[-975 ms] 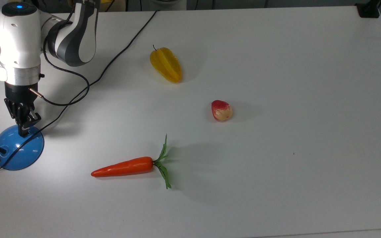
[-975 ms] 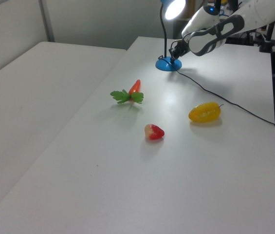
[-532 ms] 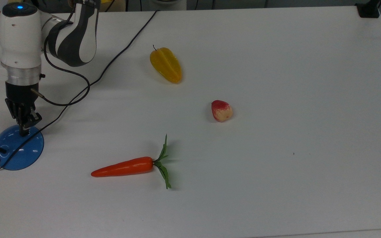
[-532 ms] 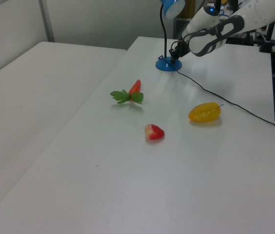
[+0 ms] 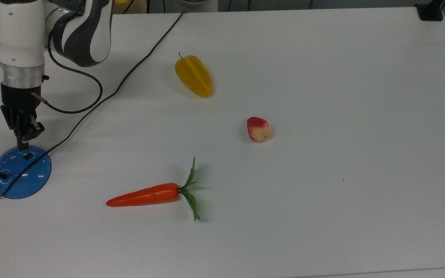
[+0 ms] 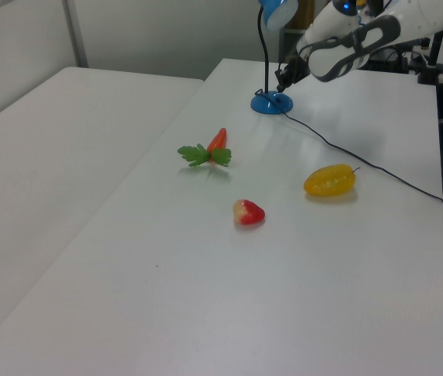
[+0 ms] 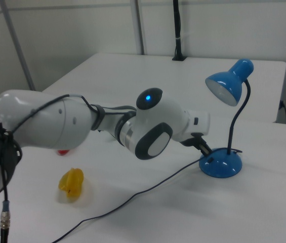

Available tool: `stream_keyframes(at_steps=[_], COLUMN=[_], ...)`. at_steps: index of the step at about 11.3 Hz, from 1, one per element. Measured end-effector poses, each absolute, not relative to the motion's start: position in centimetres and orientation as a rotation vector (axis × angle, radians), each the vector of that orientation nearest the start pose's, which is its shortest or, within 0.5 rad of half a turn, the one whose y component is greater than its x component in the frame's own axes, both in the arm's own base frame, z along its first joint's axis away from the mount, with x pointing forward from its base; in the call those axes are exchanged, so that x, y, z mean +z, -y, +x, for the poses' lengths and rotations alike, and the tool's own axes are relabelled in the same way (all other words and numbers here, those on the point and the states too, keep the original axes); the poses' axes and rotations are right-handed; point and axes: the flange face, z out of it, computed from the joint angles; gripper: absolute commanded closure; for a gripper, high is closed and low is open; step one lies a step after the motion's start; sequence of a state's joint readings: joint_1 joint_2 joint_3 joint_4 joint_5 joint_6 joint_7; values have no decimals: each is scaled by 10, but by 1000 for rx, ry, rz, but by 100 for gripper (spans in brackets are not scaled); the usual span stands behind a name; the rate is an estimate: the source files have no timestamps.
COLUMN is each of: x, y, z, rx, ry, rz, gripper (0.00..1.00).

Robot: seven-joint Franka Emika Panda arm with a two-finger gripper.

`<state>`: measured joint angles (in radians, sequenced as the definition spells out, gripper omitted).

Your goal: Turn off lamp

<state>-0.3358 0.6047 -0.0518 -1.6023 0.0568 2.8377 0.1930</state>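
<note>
Top view: fingers (image 5: pixel 22 146) closed, above lamp (image 5: pixel 21 172).

top view overhead, left view oblique, right view close

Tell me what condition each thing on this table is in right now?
Lamp: unlit, upright, shade tilted down.
Switch: uncovered on the blue base.
Gripper: just above the base, beside the switch.
Carrot: lying flat.
Yellow fruit: lying on its side.
Red fruit: resting alone.
</note>
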Motion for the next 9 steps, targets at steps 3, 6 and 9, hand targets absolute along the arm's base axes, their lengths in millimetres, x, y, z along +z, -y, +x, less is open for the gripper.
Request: stream_keyframes(at_steps=[3,6,9], x=[393,435,490], y=[266,243,202], z=[674,664,642], rx=[-879,-715,-505], ry=[-909,-849,-673], rz=[-2914,-2954,-3021], gripper=[100,100,100])
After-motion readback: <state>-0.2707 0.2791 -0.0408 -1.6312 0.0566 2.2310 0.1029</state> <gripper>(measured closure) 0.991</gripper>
